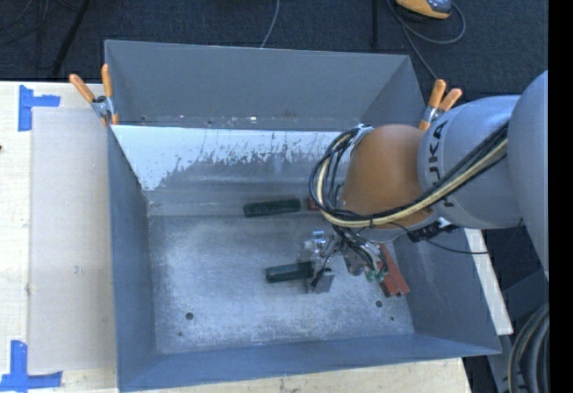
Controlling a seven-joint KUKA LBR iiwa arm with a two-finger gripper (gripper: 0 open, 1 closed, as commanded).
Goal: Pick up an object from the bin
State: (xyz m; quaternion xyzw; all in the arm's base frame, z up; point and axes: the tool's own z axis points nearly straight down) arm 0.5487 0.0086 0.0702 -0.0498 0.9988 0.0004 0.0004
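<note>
Camera view, gripper (320, 273) at the right end of a dark bar (285, 274) mid-floor of the bin (179, 311) (jaws unclear, cannot tell), red piece (392, 280) partly hidden beside it.

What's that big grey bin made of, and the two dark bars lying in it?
Bin: looks like sheet metal, dull grey, its floor scuffed pale. Rear dark bar and front dark bar: matte black, perhaps plastic or rubber; no gleam, but too small to be sure.

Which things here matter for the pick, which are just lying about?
In play: end effector, low at the right end of the front black bar.
Lying about: back black bar by the rear wall; red piece at right.
</note>
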